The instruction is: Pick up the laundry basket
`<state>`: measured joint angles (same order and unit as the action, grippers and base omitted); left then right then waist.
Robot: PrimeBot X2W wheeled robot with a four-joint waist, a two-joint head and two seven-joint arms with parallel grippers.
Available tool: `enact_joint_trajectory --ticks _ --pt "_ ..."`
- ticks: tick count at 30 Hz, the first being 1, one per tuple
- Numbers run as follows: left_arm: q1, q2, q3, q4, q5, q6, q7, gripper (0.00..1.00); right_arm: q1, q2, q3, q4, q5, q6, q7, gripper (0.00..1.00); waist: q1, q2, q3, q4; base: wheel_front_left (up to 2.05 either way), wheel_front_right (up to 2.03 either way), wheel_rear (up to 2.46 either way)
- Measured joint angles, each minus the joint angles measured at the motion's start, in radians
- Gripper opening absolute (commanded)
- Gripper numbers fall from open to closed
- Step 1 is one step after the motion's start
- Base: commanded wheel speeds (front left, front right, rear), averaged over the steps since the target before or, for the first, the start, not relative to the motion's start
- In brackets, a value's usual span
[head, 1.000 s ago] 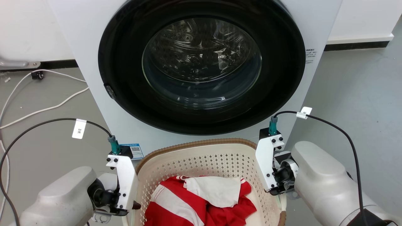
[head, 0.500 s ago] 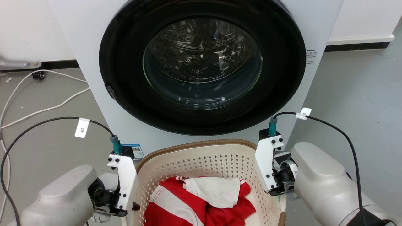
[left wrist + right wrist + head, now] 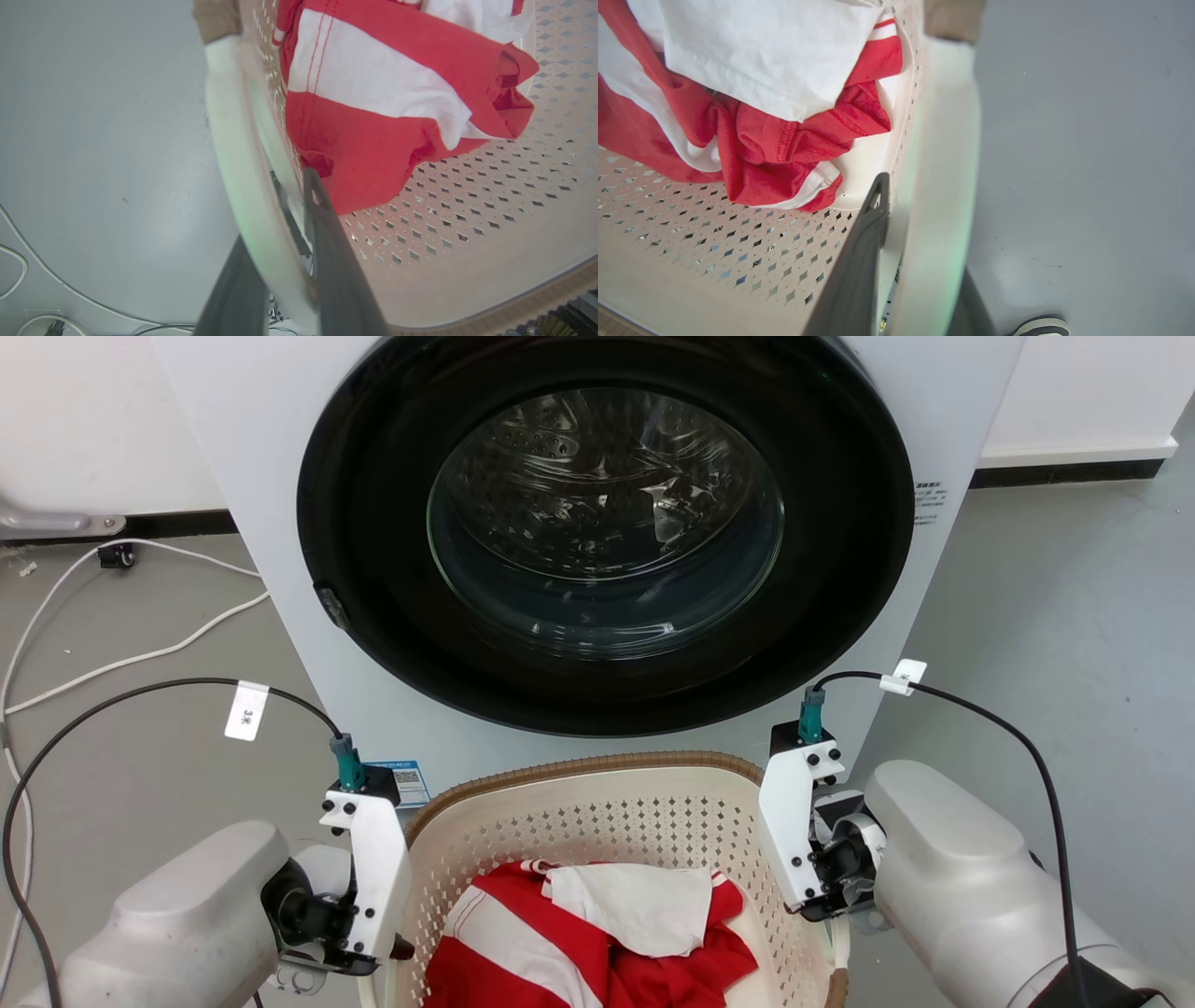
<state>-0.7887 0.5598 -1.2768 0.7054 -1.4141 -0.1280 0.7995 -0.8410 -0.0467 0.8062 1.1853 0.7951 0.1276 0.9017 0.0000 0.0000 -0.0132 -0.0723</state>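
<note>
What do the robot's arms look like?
The left arm and right arm are smooth pale grey shells. Each wrist carries a white plate with black screws, a teal plug and a black cable with a white tag. End effector fingers are long and dark.

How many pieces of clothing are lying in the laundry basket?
2: a red-and-white striped garment in the laundry basket, and a white garment lying on top of it. More may be hidden underneath.

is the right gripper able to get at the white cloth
Probably not: the right gripper looks clamped on the laundry basket at its handle. The white cloth lies close and uncovered, but it must let go first.
</note>
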Motion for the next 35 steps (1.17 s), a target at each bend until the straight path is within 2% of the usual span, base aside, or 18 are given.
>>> enact_joint_trajectory --ticks 35 --pt "-0.017 -0.004 -0.001 0.0 0.012 0.0 0.019 0.0 -0.011 0.001 0.045 0.029 0.048 0.0 -0.021 0.0 0.0 0.0 0.003 -0.002 0.0 0.0 0.0"
